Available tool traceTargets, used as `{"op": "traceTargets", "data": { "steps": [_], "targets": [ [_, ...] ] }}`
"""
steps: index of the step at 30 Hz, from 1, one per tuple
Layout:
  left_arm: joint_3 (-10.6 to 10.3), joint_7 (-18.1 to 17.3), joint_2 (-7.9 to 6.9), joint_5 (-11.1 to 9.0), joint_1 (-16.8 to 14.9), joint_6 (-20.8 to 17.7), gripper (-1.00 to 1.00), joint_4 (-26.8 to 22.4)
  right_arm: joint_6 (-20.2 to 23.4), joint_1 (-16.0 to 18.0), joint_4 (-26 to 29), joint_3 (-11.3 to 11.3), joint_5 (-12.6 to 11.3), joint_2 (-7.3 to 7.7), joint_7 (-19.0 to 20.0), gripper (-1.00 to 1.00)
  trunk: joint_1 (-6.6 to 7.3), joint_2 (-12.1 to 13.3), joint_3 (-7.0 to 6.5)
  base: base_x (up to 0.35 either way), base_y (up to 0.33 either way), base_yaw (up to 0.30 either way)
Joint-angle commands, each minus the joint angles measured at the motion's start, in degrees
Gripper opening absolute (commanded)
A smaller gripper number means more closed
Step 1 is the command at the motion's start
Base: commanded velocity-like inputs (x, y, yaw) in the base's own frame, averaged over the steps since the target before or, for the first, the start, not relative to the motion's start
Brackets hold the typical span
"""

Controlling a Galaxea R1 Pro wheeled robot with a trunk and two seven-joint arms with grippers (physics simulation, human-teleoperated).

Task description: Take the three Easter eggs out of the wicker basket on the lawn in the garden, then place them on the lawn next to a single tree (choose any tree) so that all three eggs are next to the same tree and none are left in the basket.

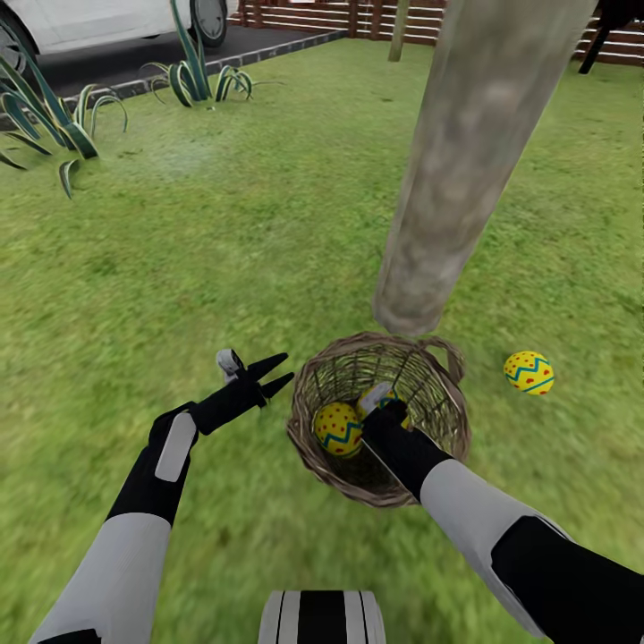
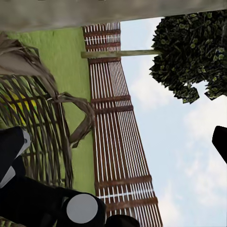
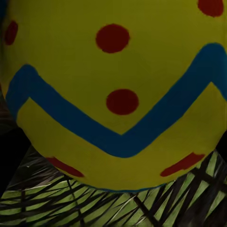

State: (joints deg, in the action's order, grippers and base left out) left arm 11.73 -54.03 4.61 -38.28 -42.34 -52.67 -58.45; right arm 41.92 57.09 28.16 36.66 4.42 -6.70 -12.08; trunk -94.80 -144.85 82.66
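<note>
Basket [image 1: 380, 420] on lawn [image 1: 224, 250], near side of tree [image 1: 465, 161]. Right gripper [image 1: 383, 404] inside basket against egg [image 3: 113, 90], grip unclear. Second egg [image 1: 338, 428] left of it. Third egg [image 1: 529, 372] on grass right of basket. Left gripper [image 1: 268, 376] beside basket, fingers spread.

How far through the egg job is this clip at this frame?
One egg already lies on the lawn beside the tree. The right tool is down inside the wicker basket at a second egg; whether it is gripped cannot be told. A third egg sits in the basket. The left tool hovers open outside.
</note>
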Motion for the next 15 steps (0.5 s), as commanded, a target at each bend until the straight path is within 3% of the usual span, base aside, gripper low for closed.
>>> {"op": "traceTargets", "data": {
  "steps": [1,15],
  "targets": [
    [0.1,-0.1,0.05,0.1,0.0,-0.2,1.0,0.0,0.4,0.0,0.1,0.3,0.6,0.02,0.1,-1.0,0.03,0.0,-0.19,0.0,0.0,0.0],
    [0.1,-0.1,0.05,0.1,0.0,-0.2,1.0,0.0,1.4,0.0,-0.1,0.3,-0.1,0.2,0.2,-1.0,0.39,0.2,-3.29,0.0,0.0,0.0]
  ]
}}
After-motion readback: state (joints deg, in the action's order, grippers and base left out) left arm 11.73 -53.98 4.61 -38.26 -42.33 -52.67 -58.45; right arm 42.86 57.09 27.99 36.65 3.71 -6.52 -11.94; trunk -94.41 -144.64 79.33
